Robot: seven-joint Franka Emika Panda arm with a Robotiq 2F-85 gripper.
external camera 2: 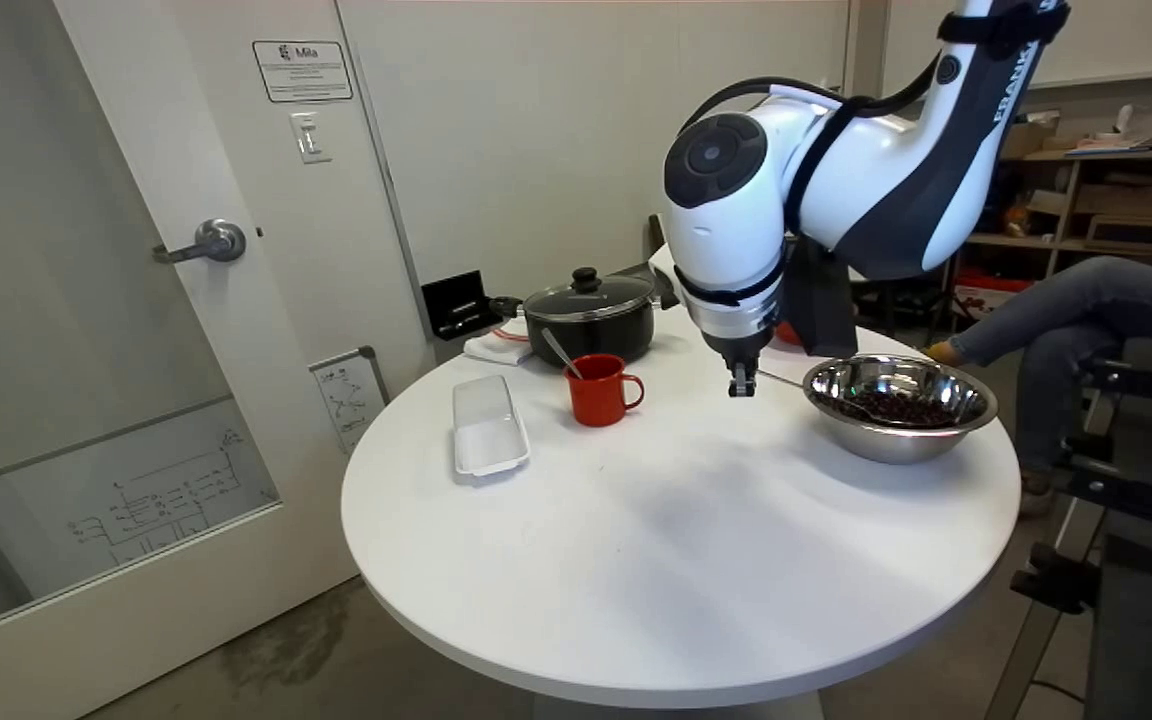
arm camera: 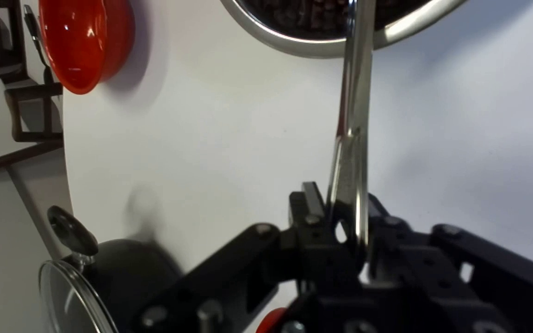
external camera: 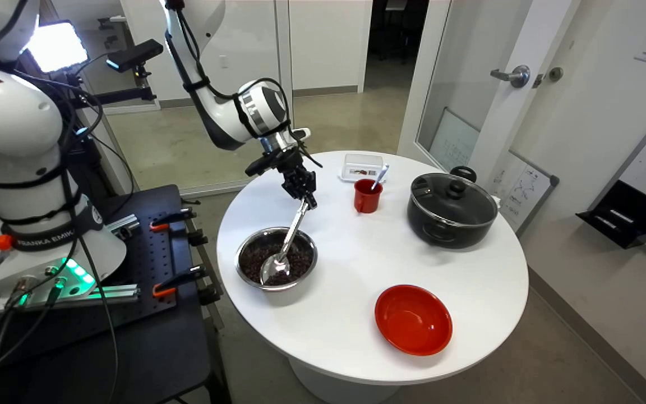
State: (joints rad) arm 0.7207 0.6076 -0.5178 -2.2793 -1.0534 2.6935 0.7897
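Note:
My gripper point(external camera: 307, 197) is shut on the handle end of a metal spoon point(external camera: 295, 227). It also shows in an exterior view point(external camera 2: 742, 385) and the wrist view point(arm camera: 346, 212). The spoon slants down, its head point(external camera: 274, 268) inside a steel bowl point(external camera: 278, 288) among dark beans point(external camera: 301, 261). The bowl also shows in an exterior view point(external camera 2: 886, 446), and its rim in the wrist view point(arm camera: 294, 46). The gripper is outside the bowl, above the white table point(external camera: 328, 320). The wrist view cuts off the spoon's head.
A red mug point(external camera: 367, 201) with a utensil and a clear container point(external camera: 361, 168) stand near the gripper. A lidded black pot point(external camera: 449, 230) and a red bowl point(external camera: 413, 320) are on the table. A white cloth point(external camera 2: 498, 347) lies by the pot. A person point(external camera 2: 1086, 310) sits beyond the table.

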